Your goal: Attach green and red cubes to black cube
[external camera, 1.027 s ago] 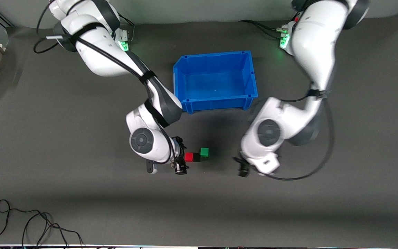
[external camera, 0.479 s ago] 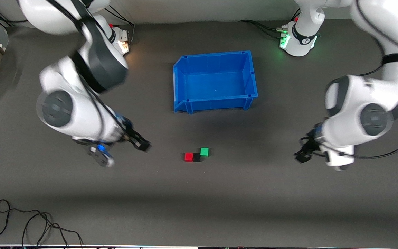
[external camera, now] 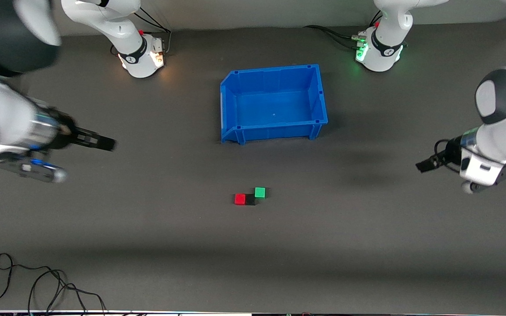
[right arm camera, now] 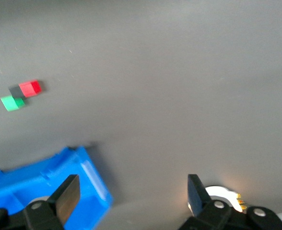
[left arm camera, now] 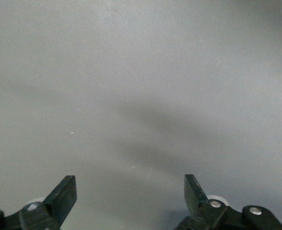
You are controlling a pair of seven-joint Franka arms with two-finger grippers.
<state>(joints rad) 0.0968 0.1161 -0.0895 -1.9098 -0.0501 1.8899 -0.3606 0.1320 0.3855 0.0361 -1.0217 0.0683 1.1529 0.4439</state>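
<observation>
- You see the black cube [external camera: 250,200], small and matte, on the grey mat [external camera: 147,228], nearer the front camera than the blue bin [external camera: 275,131].
- The red cube [external camera: 240,199] and green cube [external camera: 260,192] touch it.
- The left gripper [external camera: 426,166] and the right gripper [external camera: 99,142] hang spread wide, holding nothing, over bare mat at their own ends of the table.

Even overhead light, soft shadows on the grey mat [external camera: 147,245]; both arms smeared by motion blur.

3 small cubes: 1 red cube [external camera: 240,199], 1 matte black cube [external camera: 250,200], 1 green cube [external camera: 260,192]. 1 blue plastic bin [external camera: 274,132]. 2 white robot arms.
</observation>
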